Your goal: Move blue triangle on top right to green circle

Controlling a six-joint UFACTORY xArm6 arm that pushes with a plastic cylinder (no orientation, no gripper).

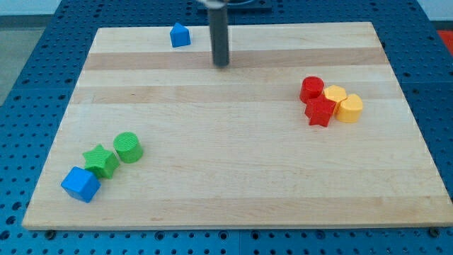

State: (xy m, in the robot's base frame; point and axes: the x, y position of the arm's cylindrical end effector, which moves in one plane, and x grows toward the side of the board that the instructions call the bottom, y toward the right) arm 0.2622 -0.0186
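The arm's dark rod is cut off at the view's top, so there's no claw to judge; my tip (222,64) sits near the wooden board's (233,191) top edge, just right of the small blue triangle block (180,35). The green round block (128,147) sits far off by the bottom-left corner, touching a green star block (101,161).

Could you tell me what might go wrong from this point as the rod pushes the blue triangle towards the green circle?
1. My tip is at the view's right of the small blue triangle block, near the wooden board's top edge; a sideways push could slide it off.
2. The green circle block touches the green star block, beside the blue cube; an arriving push might scatter them.
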